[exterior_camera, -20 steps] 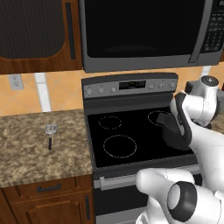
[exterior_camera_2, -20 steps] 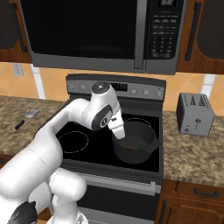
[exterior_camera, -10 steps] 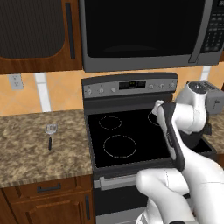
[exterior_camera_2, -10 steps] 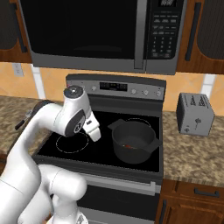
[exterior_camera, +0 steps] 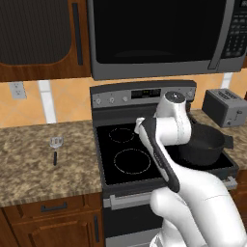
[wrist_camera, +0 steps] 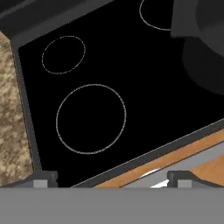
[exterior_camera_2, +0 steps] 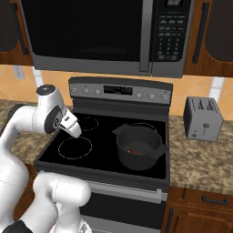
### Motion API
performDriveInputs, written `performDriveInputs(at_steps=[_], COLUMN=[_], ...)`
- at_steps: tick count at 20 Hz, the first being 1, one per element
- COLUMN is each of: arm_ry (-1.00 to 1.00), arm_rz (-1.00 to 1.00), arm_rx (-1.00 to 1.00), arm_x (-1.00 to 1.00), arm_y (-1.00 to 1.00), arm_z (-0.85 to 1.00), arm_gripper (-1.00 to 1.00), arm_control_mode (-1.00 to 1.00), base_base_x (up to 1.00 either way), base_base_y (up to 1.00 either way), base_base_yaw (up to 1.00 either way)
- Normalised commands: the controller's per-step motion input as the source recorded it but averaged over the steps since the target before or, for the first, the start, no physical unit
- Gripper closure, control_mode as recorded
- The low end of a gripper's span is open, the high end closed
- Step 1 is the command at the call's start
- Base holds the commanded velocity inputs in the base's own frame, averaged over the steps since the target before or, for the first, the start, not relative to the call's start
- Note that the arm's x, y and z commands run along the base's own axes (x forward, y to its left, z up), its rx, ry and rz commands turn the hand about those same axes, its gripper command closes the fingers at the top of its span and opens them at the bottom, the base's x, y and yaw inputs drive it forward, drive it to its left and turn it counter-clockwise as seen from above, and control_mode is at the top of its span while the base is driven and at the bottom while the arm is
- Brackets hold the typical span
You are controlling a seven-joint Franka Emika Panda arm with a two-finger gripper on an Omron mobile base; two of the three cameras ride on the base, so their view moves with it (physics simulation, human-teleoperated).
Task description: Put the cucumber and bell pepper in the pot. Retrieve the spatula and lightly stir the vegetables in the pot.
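Spatula (exterior_camera: 56,144) is my goal now, I think: something red already lies in the pot (exterior_camera_2: 138,146) on the stove's right side. It lies flat on the counter (exterior_camera: 29,164) left of the stove, silver head, dark handle. My gripper (wrist_camera: 111,177) looks open, holding nothing, above the front-left burner (wrist_camera: 91,118). I must reach farther left.

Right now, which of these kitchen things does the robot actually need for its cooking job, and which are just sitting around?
Needed for the job:
- pot on the stove's right side
- bell pepper, a red bit inside the pot
- spatula on the left counter

Just sitting around:
- toaster
- microwave
- stove, which bears the pot
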Motion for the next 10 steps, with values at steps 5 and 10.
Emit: performDriveInputs(at_steps=[5, 10], arm_ry=[0.0, 0.04], arm_rz=[0.14, 0.15], arm_rx=[-0.19, -0.04], arm_x=[0.58, 0.62], arm_y=[1.0, 1.0], arm_z=[-0.2, -0.27], arm_gripper=[-1.0, -1.0], arm_control_mode=[-1.0, -1.0], base_base_x=[0.0, 0.0], base_base_y=[0.0, 0.0], base_base_yaw=[0.0, 0.0])
